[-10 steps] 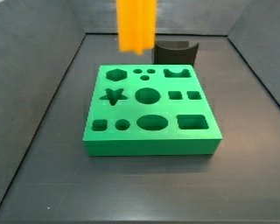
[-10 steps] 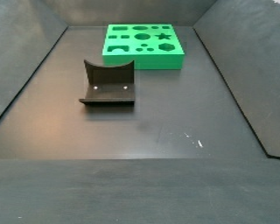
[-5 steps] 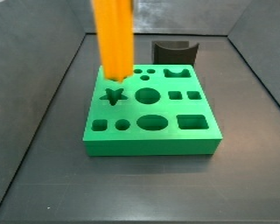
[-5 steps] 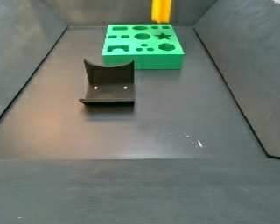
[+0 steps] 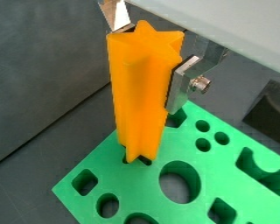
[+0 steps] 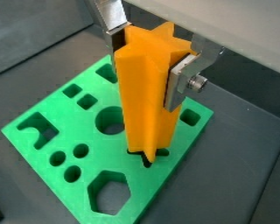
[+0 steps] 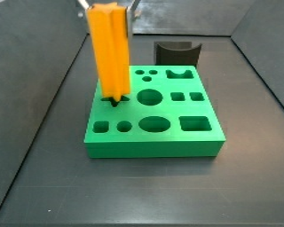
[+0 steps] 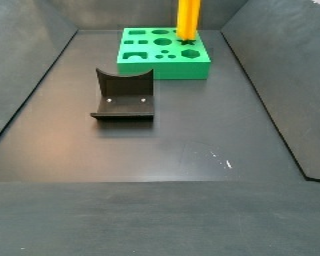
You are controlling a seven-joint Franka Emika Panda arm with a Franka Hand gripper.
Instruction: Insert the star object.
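The star object (image 7: 109, 53) is a tall orange ridged bar, held upright in my gripper (image 7: 109, 5). It also shows in a side view (image 8: 188, 20). In both wrist views the silver fingers (image 5: 184, 83) (image 6: 184, 83) clamp the bar's upper part (image 5: 140, 96) (image 6: 149, 96); the gripper (image 5: 146, 61) (image 6: 147, 61) is shut on it. The bar's lower end meets the star-shaped hole (image 7: 116, 97) on the green block (image 7: 156, 135) (image 8: 149, 64) (image 5: 95, 175) (image 6: 38, 122). Dark slivers of the hole show around the tip. How deep the tip sits I cannot tell.
The dark fixture (image 8: 123, 96) stands on the floor apart from the block, and behind it in a side view (image 7: 177, 51). The block has several other shaped holes. Dark sloping walls (image 7: 38, 106) enclose the floor.
The gripper has come down with the orange bar and shifted over the block's star hole. The bar's lower end was above the block before and is now at the hole.
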